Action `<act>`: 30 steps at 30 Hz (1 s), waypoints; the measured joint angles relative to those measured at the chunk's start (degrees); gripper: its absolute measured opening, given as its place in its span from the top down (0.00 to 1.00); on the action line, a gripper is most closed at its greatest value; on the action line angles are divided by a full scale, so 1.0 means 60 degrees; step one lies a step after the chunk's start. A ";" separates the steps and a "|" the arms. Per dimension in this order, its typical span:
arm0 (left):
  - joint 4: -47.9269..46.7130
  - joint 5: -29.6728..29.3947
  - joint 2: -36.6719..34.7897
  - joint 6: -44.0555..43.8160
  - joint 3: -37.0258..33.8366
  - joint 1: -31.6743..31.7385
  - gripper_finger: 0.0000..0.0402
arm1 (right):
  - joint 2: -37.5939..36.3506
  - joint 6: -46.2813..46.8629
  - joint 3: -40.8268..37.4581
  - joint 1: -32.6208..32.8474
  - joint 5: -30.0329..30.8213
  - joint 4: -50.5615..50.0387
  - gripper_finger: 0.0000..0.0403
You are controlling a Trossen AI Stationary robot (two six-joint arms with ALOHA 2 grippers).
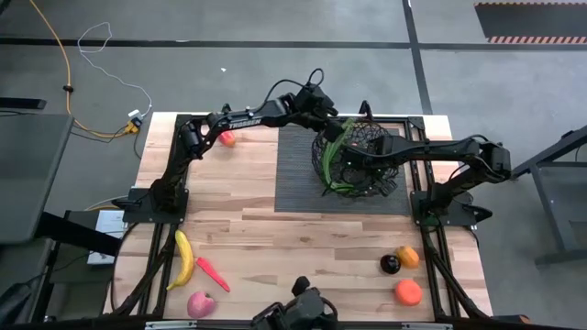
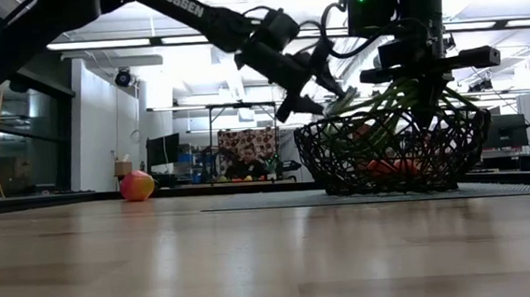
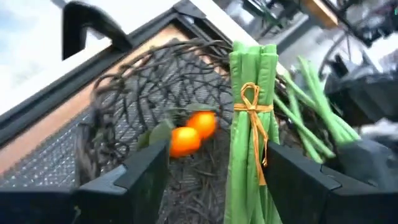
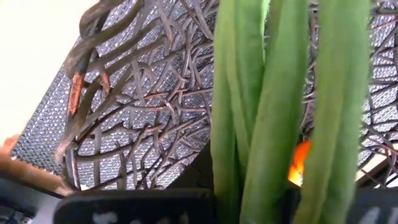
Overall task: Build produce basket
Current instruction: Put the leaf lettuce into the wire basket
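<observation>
On the near tabletop (image 1: 303,238) lie a banana (image 1: 184,258), carrot (image 1: 213,273) and apple (image 1: 201,304). Farther back, our left gripper (image 1: 341,126) hovers spread by the green beans (image 1: 336,156) in the basket (image 1: 356,158); our right gripper (image 1: 385,147), fingers pressed together, points down at the basket's middle.

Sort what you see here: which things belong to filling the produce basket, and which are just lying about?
Job: basket, beans, banana, carrot, apple, oranges, dark fruit, left gripper, right gripper.

Lying about: mat, yellow cable, white cable.
</observation>
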 joint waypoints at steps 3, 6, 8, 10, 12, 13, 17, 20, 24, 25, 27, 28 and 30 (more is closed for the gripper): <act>-0.1140 -0.1089 -0.0029 0.0683 0.0428 -0.0021 0.41 | 0.0000 0.0036 0.0000 0.0000 0.0000 0.0000 1.00; -0.1474 -0.1627 -0.0025 0.1327 0.0589 -0.0045 0.41 | 0.0000 0.0036 0.0000 0.0000 -0.0004 0.0004 1.00; -0.1549 -0.1676 -0.0025 0.1539 0.0616 -0.0112 0.41 | -0.0004 0.0036 0.0000 0.0000 -0.0004 0.0020 1.00; -0.1612 -0.1437 0.0051 0.1584 0.0598 -0.0203 0.41 | -0.0004 0.0037 0.0000 0.0000 -0.0012 0.0039 1.00; -0.1689 -0.1054 0.0113 0.1739 0.0501 -0.0272 0.41 | -0.0004 0.0036 0.0000 0.0000 -0.0031 0.0039 1.00; -0.1733 -0.1025 0.0120 0.1854 0.0451 -0.0312 0.41 | -0.0004 0.0038 0.0000 0.0000 -0.0057 0.0040 1.00; -0.1675 -0.1417 0.0117 0.2066 0.0380 -0.0413 0.41 | -0.0004 0.0040 0.0000 0.0000 -0.0073 0.0100 1.00; -0.1552 -0.1341 0.0117 0.1898 0.0431 -0.0331 0.41 | -0.0004 0.0040 0.0000 0.0000 -0.0073 0.0164 1.00; -0.1572 -0.1059 0.0116 0.1636 0.0729 -0.0152 0.41 | -0.0004 0.0617 0.0000 -0.0039 -0.0076 0.0207 1.00; -0.1643 -0.0994 0.0098 0.1640 0.0799 -0.0099 0.41 | -0.0004 0.0837 0.0000 -0.0073 -0.0154 0.0221 1.00; -0.1824 -0.0807 0.0021 0.1636 0.0925 -0.0004 0.41 | -0.0004 0.1042 0.0000 -0.0148 -0.0430 0.0222 1.00; -0.1833 -0.0736 0.0000 0.1613 0.1040 0.0001 0.41 | -0.0004 0.1043 -0.0003 -0.0194 -0.0503 0.0239 1.00; -0.2142 -0.0518 -0.0149 0.1535 0.1201 0.0108 0.41 | -0.0011 0.0989 -0.0111 -0.0264 -0.0520 0.0478 1.00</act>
